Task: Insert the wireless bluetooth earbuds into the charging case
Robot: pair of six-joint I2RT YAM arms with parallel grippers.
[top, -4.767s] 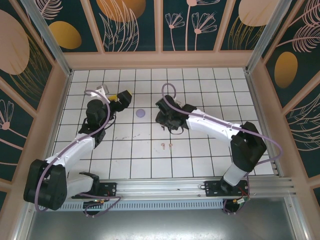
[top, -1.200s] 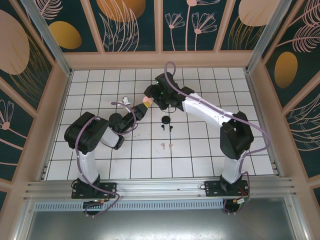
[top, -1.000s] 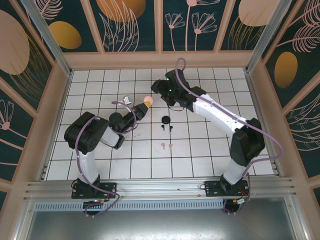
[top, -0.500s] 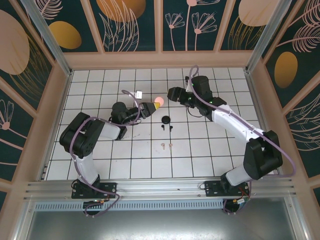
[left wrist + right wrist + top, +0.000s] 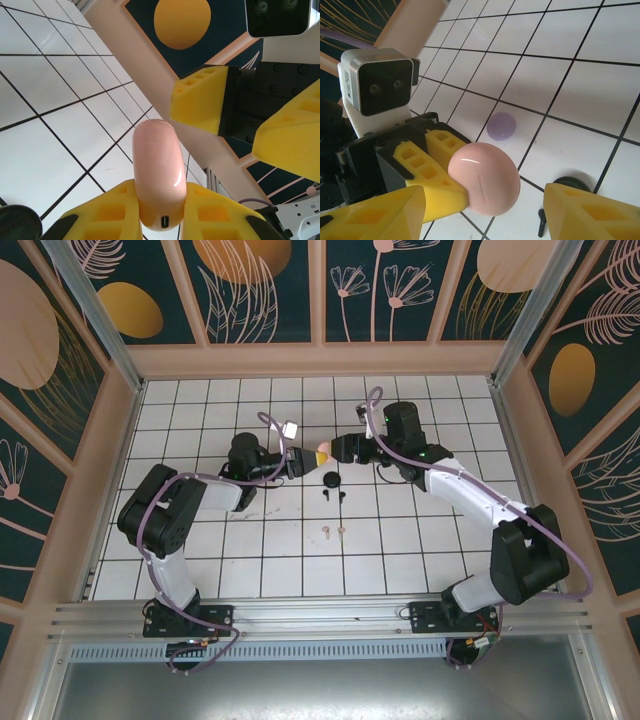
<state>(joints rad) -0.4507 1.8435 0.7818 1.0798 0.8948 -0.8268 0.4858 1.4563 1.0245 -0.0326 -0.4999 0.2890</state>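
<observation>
Left claw is clamped on the pink charging case, holding it up off the tabletop with the rounded end poking out toward the right claw. The right one is open, with a yellow finger on each side of that end. The pink earbuds are lying on the tiles nearer the bases. The black earbuds are just under a round black case, and there's a purple case close by.

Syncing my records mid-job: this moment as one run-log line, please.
left end effector: shut on pink charging case, held off table | right end effector: open, astride case, not touching | pink earbuds: on table
</observation>
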